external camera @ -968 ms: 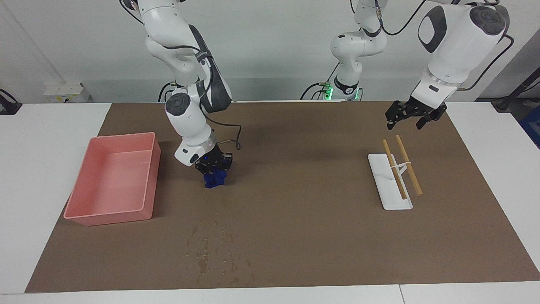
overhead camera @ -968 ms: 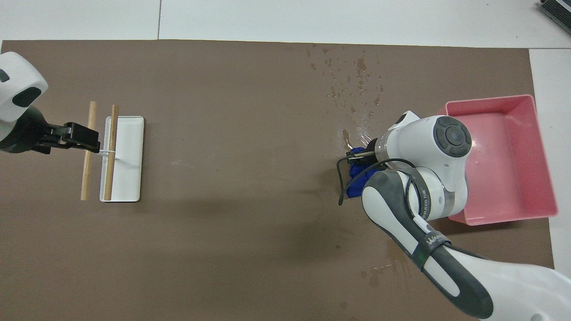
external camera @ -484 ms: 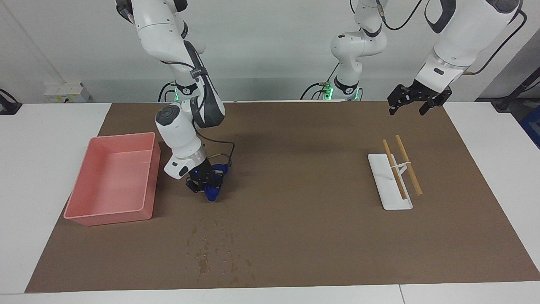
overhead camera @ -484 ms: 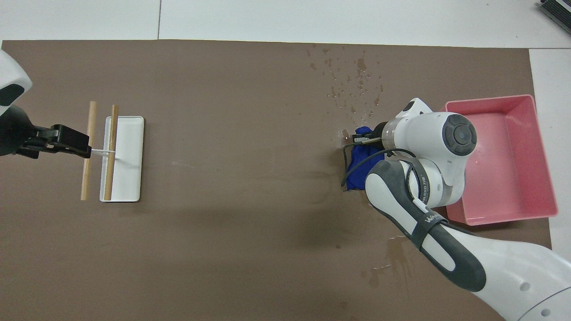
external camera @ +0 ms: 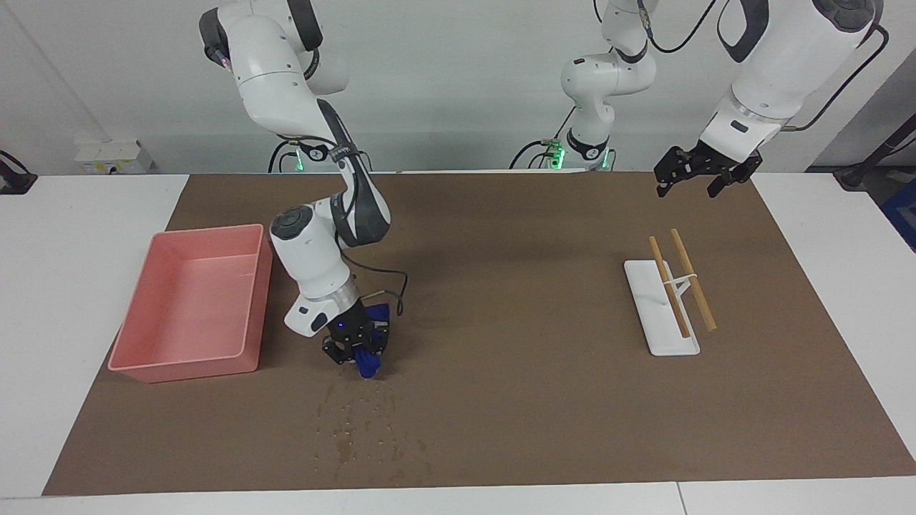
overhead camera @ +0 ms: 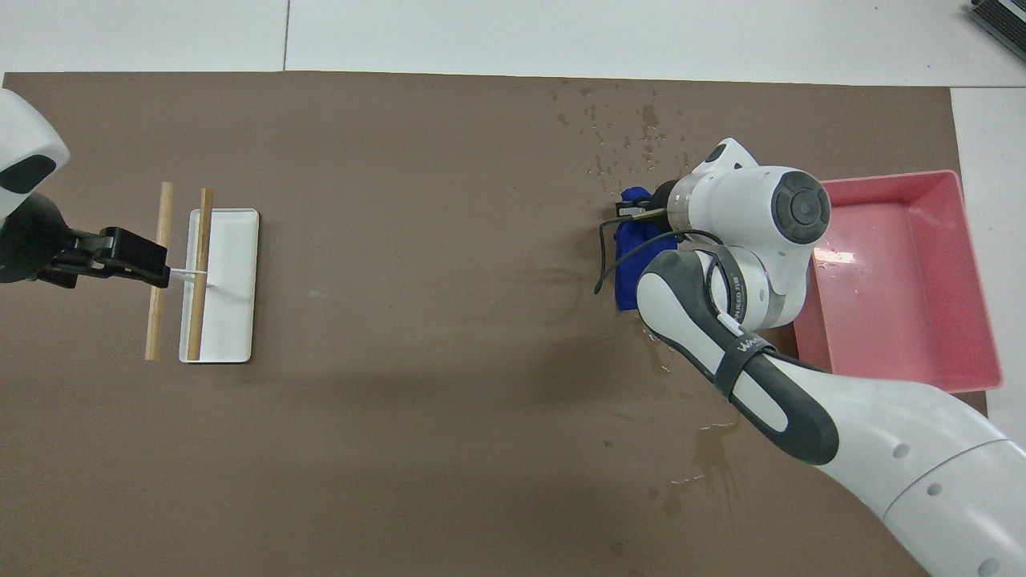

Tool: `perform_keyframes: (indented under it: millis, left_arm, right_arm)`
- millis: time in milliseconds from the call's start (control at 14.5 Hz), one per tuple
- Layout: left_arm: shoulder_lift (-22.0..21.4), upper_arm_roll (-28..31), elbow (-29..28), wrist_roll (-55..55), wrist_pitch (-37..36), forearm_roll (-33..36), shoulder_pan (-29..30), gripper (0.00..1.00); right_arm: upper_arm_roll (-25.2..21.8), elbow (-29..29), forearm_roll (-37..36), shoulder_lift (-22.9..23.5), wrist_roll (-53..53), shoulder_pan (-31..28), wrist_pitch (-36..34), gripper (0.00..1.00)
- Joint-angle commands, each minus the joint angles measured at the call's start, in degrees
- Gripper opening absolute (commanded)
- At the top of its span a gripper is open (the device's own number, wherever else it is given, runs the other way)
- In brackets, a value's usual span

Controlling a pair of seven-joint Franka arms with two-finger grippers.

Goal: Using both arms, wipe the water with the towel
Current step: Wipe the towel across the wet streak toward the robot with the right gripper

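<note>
The blue towel (external camera: 368,365) (overhead camera: 633,240) lies crumpled on the brown mat, with my right gripper (external camera: 356,352) (overhead camera: 633,211) shut on it and pressing it down. The towel sits at the robots' edge of the scattered water drops (external camera: 358,422) (overhead camera: 629,136). In the overhead view the right arm's wrist hides part of the towel. My left gripper (external camera: 687,187) (overhead camera: 148,264) hangs open and empty in the air at the left arm's end of the table, over the mat by the wooden sticks.
A pink tray (external camera: 250,315) (overhead camera: 974,264) stands beside the towel toward the right arm's end. A white dish (external camera: 655,325) (overhead camera: 232,320) carries two wooden sticks (external camera: 690,279) (overhead camera: 163,272). A wet smear (overhead camera: 709,465) marks the mat nearer to the robots.
My right gripper has dragged the towel across the mat away from the robots, up to the water drops. The left gripper rose and now holds almost still.
</note>
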Motion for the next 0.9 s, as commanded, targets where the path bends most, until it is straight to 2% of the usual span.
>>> perform_keyframes:
  millis: [0,346,622,830]
  left_arm:
    - [-0.8,0.14,-0.83,0.17,-0.34,1.01,-0.12,1.0]
    - [-0.8,0.14,-0.83,0.17,-0.34,1.01,-0.12,1.0]
    - [-0.8,0.14,-0.83,0.17,-0.34,1.01,-0.12,1.0]
    - [-0.8,0.14,-0.83,0.17,-0.34,1.01,-0.12,1.0]
  right_arm:
    - [0.41,6.04,-3.87,2.35,-0.32,0.53,-2.31,0.0]
    - [0.41,8.08,-4.41,2.45,-0.32,1.59,-2.76,0.0]
    - [0.41,4.92,-4.93,2.45,-0.49,0.8,-1.79,0.0]
    - [0.41,3.34,-4.93,4.2,-0.58,0.63,-1.17,0.0]
